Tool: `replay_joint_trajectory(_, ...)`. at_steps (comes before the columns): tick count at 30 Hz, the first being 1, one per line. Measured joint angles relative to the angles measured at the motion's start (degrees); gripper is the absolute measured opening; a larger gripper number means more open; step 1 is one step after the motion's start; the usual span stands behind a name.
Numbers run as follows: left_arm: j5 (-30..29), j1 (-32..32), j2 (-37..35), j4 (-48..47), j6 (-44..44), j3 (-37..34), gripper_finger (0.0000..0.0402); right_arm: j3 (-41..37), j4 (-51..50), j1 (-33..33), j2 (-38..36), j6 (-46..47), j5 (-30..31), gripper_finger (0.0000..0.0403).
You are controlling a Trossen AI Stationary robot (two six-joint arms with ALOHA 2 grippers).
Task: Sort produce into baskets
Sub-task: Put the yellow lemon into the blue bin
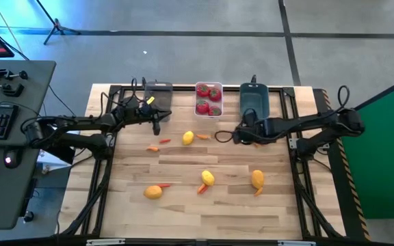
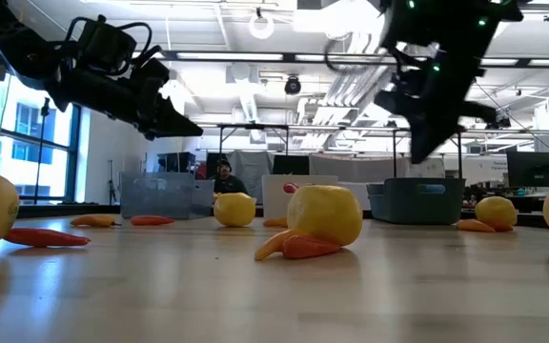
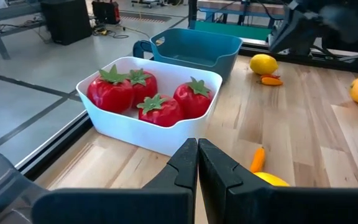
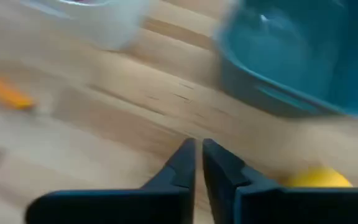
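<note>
- The tabletop [image 1: 183, 205] carries three baskets along its far edge: the grey basket [image 1: 158, 93], the white basket [image 1: 208, 100] already full of tomatoes [image 3: 143, 94], and the teal basket [image 1: 254, 100], which looks empty.
- My right hand [image 1: 247, 128] hangs just short of the teal basket, its fingers a hair apart and pinching nothing. My left hand [image 1: 157, 126] hovers near the grey basket, pressed together and empty.
- Lemons [image 1: 208, 178] and carrot pieces [image 1: 164, 141] lie loose, spread from the middle to the near half.
- I judge the next pick falls to my right hand: spread wide first, then come straight down over the lemon [image 1: 188, 138] nearest it.
- That lemon's long axis seems to run roughly near-to-far, so I should close across its short width.
- The carrot beside it [image 1: 203, 137] lies crosswise, pointing side to side; grip it across the middle.
</note>
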Motion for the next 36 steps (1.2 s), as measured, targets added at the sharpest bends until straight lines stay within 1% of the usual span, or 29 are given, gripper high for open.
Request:
replay_joint_trajectory(3, 0.00, -0.75, 0.00, -0.04, 0.00, 0.00, 0.0000, 0.00, -7.79, 0.00, 0.60, 9.06, -0.59, 0.0066)
replay_joint_trajectory(6, 0.01, -1.49, 0.00, -0.04, -0.05, 0.00, 0.0000, 0.00, -12.84, 0.00, 1.55, 16.14, -2.13, 0.0126)
replay_joint_trajectory(11, 0.01, -2.98, 0.00, 0.00, -0.17, 0.00, 0.0000, 0.00, -16.78, -0.16, 4.97, 22.28, -4.02, 0.0223)
replay_joint_trajectory(13, 0.01, -3.62, 0.00, -0.01, -0.17, 0.00, 0.0000, 0.00, -17.46, -0.51, 6.78, 23.86, -4.24, 0.0250)
replay_joint_trajectory(15, 0.00, -4.17, 0.00, 0.00, -0.17, 0.00, 0.0000, 0.00, -17.93, -0.96, 8.66, 25.02, -4.62, 0.0267)
replay_joint_trajectory(18, 0.00, -4.82, 0.00, 0.01, -0.15, 0.00, 0.0000, 0.00, -18.48, -2.12, 11.73, 25.16, -4.79, 0.0278)
replay_joint_trajectory(23, 0.00, -5.24, 0.00, 0.00, -0.17, 0.00, 0.0000, 0.00, -19.05, -4.06, 16.52, 25.16, -4.70, 0.0279)
replay_joint_trajectory(26, -0.02, -5.24, 0.00, 0.02, -0.17, 0.00, 0.0000, 0.02, -19.29, -4.90, 18.83, 25.16, -3.57, 0.0279)
replay_joint_trajectory(32, -0.02, -5.28, 0.00, 0.02, -0.23, 0.00, 0.0000, 0.04, -19.58, -5.60, 21.03, 26.32, -2.57, 0.0279)
replay_joint_trajectory(36, -0.04, -5.97, 0.00, 0.02, -1.09, 0.00, 0.0000, 0.04, -19.83, -5.26, 20.92, 24.83, -4.33, 0.0278)
